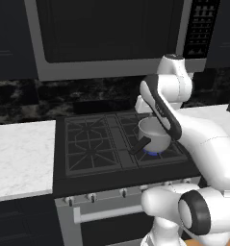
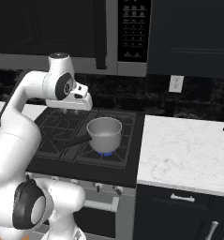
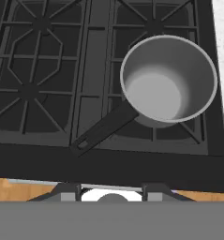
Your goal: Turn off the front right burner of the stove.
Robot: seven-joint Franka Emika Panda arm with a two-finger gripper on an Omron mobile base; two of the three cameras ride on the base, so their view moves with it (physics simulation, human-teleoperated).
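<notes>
**No legible writing**

No text, brand or number can be read. The microwave (image 2: 62, 28) above the stove (image 2: 85, 140) carries a control panel (image 2: 133, 30) at its right end with rows of small pale marks, too blurred to make out. The stove's knobs (image 1: 92, 196) bear no readable markings.

Saucepan (image 2: 104, 133) on front right burner (image 2: 105, 153) of stove (image 2: 85, 166); counter (image 2: 183, 154) right.
</notes>
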